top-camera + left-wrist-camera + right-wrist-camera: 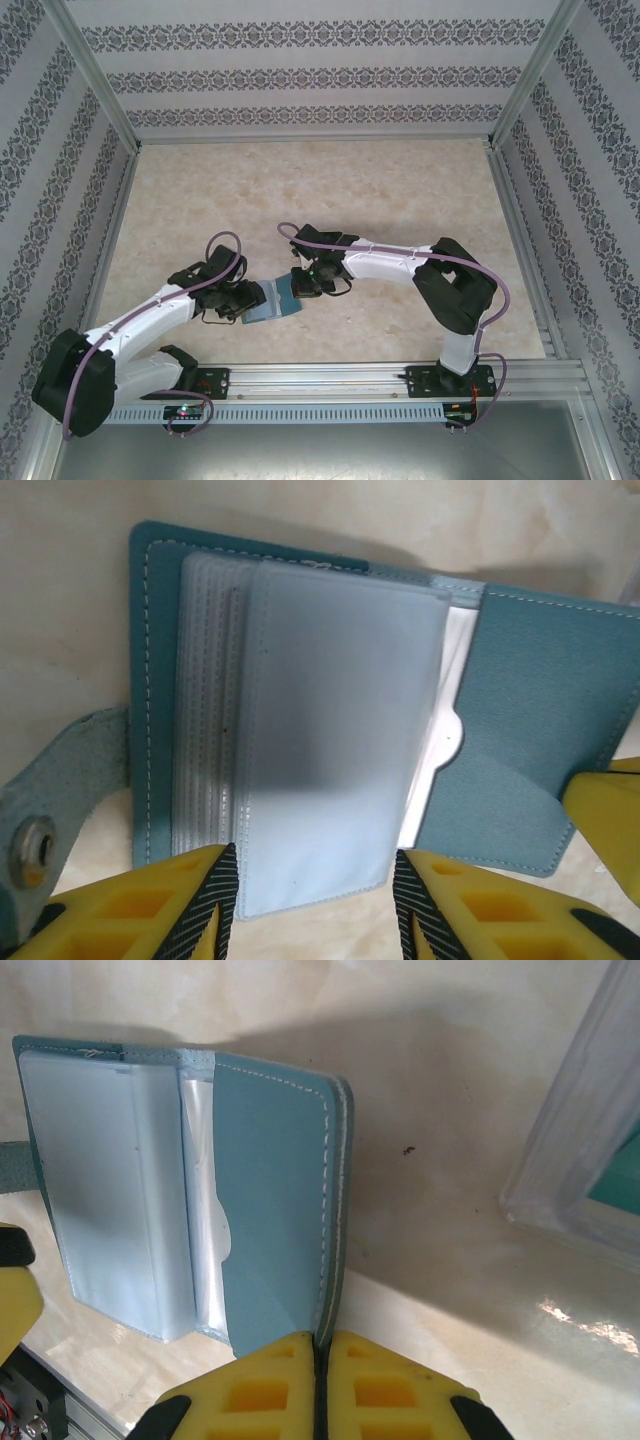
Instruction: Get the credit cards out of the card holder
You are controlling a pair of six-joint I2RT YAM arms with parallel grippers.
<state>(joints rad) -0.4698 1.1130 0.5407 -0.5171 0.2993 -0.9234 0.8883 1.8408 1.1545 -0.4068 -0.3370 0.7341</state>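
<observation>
The teal-blue card holder (272, 298) lies open on the table between my two grippers. Its frosted clear sleeves (340, 740) fan up from the middle, and the snap tab (55, 800) sticks out to the left. My left gripper (315, 905) is open, its fingers (205, 900) standing on either side of the top sleeve's near edge. My right gripper (320, 1350) is shut on the edge of the holder's right cover (275, 1190), holding it tilted up. The credit cards are hidden; I see no lettering through the sleeves.
A clear-rimmed object with a teal patch (575, 1170) sits at the right edge of the right wrist view. The marbled tabletop (320, 190) stretches away behind the arms, walled by patterned panels. The metal base rail (330, 378) runs along the near edge.
</observation>
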